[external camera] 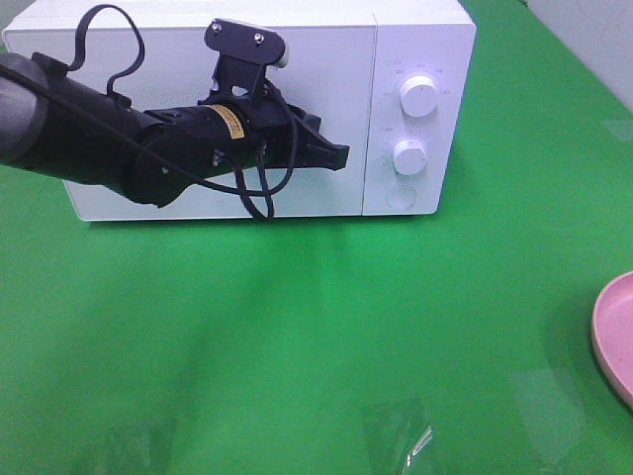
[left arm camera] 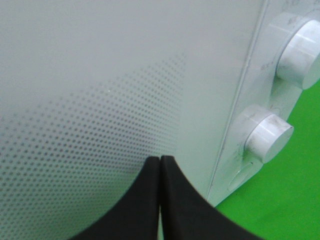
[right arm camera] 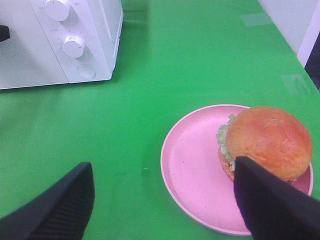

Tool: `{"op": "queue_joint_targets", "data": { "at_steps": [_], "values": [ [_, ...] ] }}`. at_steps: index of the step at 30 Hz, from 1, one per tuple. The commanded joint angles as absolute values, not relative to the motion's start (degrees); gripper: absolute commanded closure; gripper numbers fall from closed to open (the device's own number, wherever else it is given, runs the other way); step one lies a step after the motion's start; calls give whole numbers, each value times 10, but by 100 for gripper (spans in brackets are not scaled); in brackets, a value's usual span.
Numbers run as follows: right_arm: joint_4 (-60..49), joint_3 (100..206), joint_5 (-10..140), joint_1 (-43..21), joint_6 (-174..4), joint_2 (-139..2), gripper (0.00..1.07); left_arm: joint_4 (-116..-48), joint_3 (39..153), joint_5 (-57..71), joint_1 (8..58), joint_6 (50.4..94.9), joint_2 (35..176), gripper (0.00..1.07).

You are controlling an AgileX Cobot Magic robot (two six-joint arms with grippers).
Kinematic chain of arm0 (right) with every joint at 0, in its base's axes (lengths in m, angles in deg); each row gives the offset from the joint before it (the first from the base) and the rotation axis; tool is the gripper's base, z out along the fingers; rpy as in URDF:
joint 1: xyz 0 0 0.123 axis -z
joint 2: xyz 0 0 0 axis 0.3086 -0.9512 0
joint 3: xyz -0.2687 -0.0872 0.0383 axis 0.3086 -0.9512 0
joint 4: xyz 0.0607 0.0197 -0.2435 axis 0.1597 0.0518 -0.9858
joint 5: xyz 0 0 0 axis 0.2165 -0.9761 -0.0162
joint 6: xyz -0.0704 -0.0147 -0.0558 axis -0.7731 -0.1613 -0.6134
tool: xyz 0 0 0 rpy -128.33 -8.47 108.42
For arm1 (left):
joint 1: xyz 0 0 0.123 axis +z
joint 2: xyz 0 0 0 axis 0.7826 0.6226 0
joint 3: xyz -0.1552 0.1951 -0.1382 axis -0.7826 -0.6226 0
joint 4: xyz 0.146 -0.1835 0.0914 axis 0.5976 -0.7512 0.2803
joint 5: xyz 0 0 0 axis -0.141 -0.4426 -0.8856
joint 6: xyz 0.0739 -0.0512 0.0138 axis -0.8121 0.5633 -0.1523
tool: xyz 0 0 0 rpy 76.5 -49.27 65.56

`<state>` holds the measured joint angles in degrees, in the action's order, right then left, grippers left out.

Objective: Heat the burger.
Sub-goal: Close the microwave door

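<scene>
Left gripper (left arm camera: 160, 165) jaws pressed together; right gripper (right arm camera: 162, 200) jaws spread; glossy domed burger (right arm camera: 267, 141).

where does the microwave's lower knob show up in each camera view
Exterior high: lower knob sits on the microwave's right-hand control panel, under the upper knob, right of the left gripper.
Left wrist: lower knob is close up, between the upper knob and the door button.
Right wrist: lower knob is small, in the far corner, above the button.
Shared landmark: the upper knob, visible in all three.
</scene>
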<state>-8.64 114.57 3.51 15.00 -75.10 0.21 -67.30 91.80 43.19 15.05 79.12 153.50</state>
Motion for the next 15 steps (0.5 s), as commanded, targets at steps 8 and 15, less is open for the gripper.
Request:
{"op": "queue_joint_targets", "data": {
  "at_steps": [8, 15],
  "values": [
    [-87, 1145, 43, 153, -757, 16, 32, -718, 940, 410, 148, 792, 1521, 107],
    [-87, 1145, 43, 153, -757, 16, 32, -712, 939, 245, 123, 791, 1480, 74]
  ]
}}
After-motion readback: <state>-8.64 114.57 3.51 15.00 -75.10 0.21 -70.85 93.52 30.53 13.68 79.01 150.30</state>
